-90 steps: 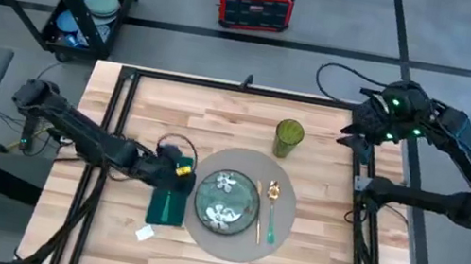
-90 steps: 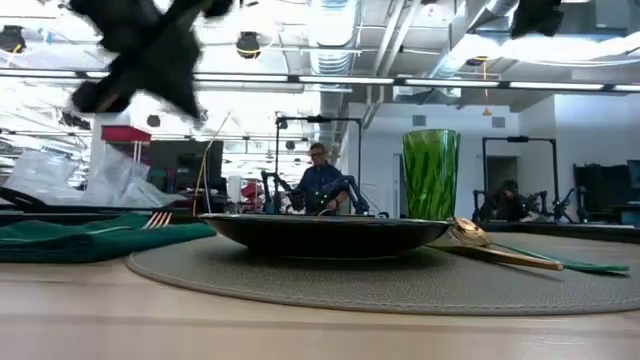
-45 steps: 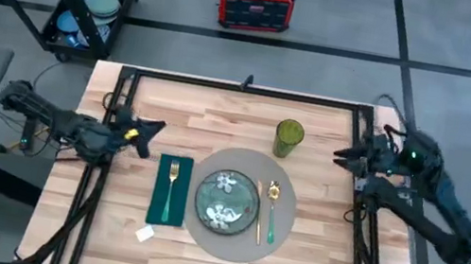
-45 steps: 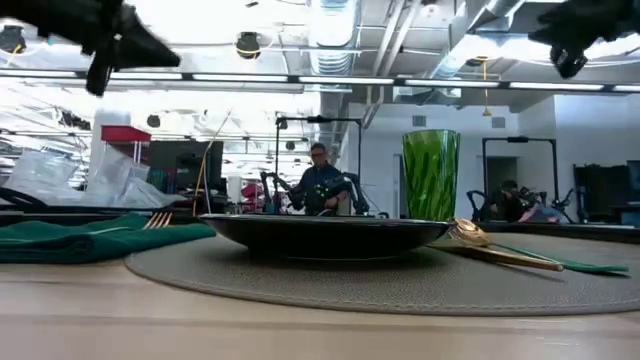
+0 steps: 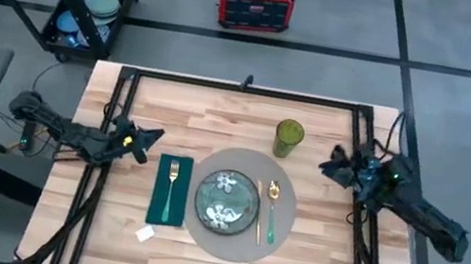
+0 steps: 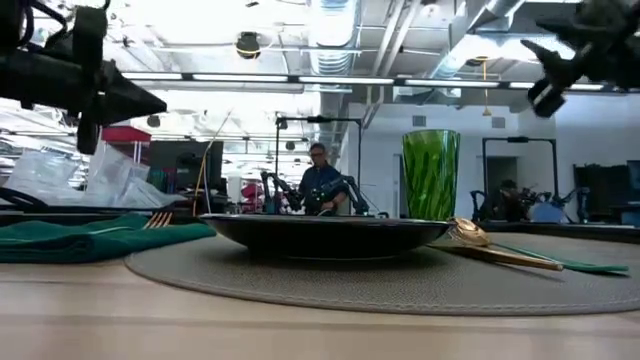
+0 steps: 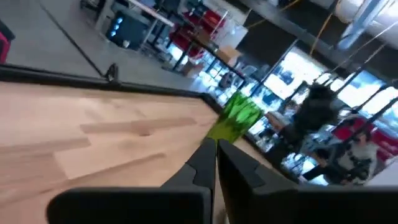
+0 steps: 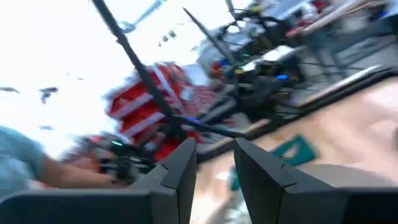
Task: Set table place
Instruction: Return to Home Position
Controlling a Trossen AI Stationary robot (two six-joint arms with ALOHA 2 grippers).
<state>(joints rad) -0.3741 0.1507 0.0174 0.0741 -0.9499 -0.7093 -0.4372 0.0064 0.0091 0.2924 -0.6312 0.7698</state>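
Arms retracted twd table (image 5: 211, 109) edges: left pincer (image 5: 155, 132) closed, right pincer (image 5: 327, 164) part-open.

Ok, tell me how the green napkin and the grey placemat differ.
The napkin is a dark green rectangle; the placemat is a grey circle, much wider. The napkin carries the fork; the placemat carries the plate and a spoon. Both lie flat on the table.

a floral plate (image 5: 226, 198) sits on the grey placemat (image 5: 231, 246), the green napkin (image 5: 179, 195) just beside.
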